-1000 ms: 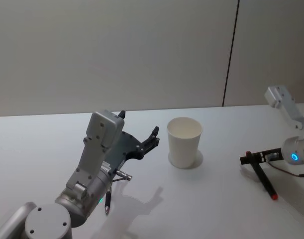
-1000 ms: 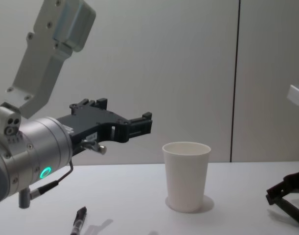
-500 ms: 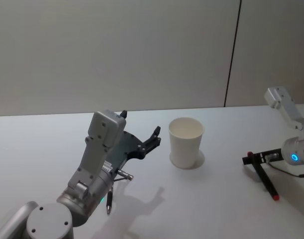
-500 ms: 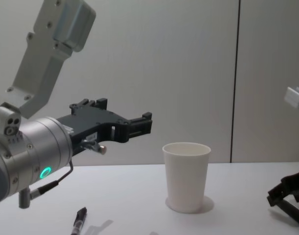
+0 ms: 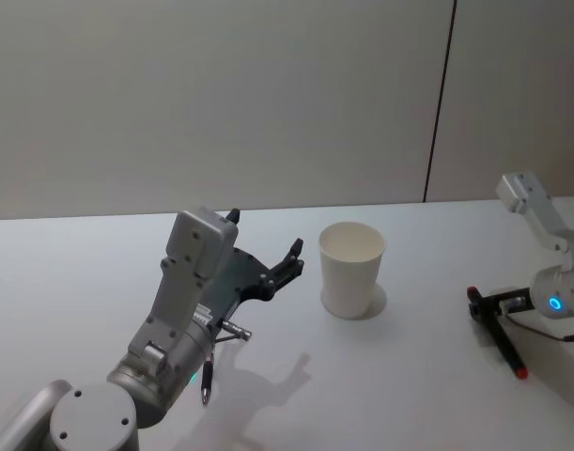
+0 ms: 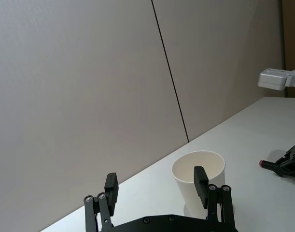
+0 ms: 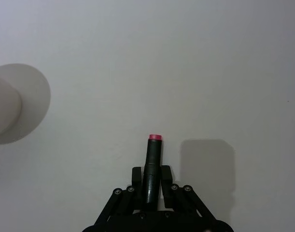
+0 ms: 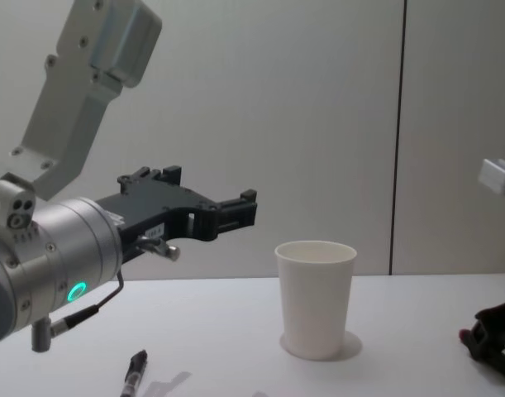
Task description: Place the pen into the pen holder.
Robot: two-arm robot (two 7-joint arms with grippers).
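Observation:
The pen holder, a white paper cup (image 5: 352,268) (image 8: 316,298), stands upright mid-table. My right gripper (image 5: 482,303) (image 7: 152,175) sits low at the table's right, shut on a black pen (image 5: 501,334) (image 7: 152,169) with a pink-red end (image 7: 155,137) sticking out past the fingers. It is well to the right of the cup (image 7: 5,111). My left gripper (image 5: 264,235) (image 6: 156,186) hangs open and empty above the table, left of the cup (image 6: 186,171). A second black pen (image 5: 205,378) (image 8: 135,372) lies on the table beneath my left arm.
The white table (image 5: 399,395) runs back to a plain grey wall with one dark vertical seam (image 5: 439,103). Open tabletop lies between the cup and my right gripper (image 8: 493,335).
My right gripper has shifted slightly right and closed on the pen, whose pink end now shows past the fingers. The left arm and cup have not moved.

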